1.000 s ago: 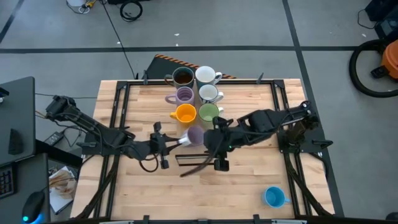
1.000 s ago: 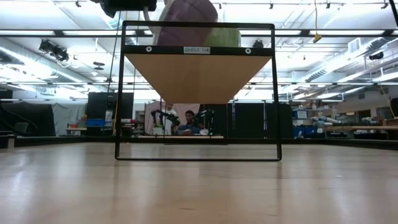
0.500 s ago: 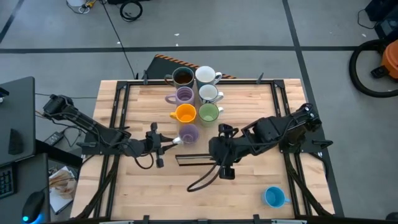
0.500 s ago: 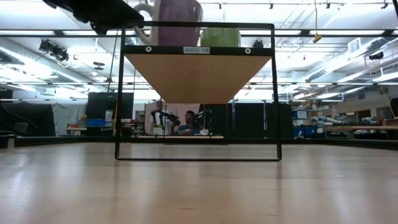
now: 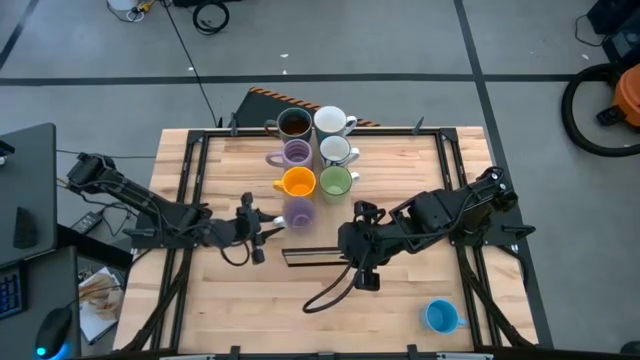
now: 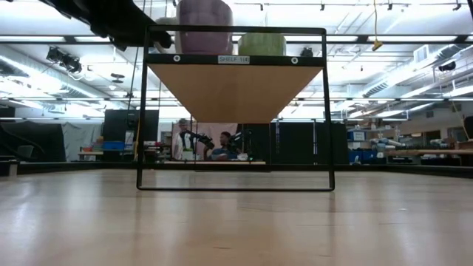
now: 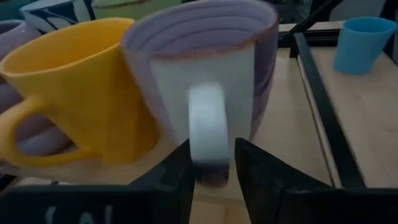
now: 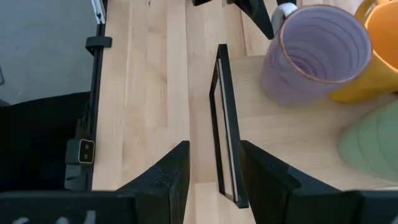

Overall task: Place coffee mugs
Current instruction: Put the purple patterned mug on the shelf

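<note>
The lilac mug (image 5: 299, 213) stands on the shelf (image 5: 370, 165) in front of the orange mug (image 5: 298, 183), seen from above; the left gripper (image 5: 268, 224) sits at its handle. Left wrist view: fingers (image 7: 177, 169) stand apart around the handle (image 7: 208, 127), so draw straight back without snagging it. Right wrist view: the right gripper (image 8: 214, 163) hangs apart over the tabletop (image 8: 149, 93), empty; the blue mug (image 5: 441, 316) is out of view.

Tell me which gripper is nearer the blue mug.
Right. The right gripper hangs over the table's middle, well short of the blue mug at the near right corner; the left gripper sits farther away, at the lilac mug's handle.
</note>
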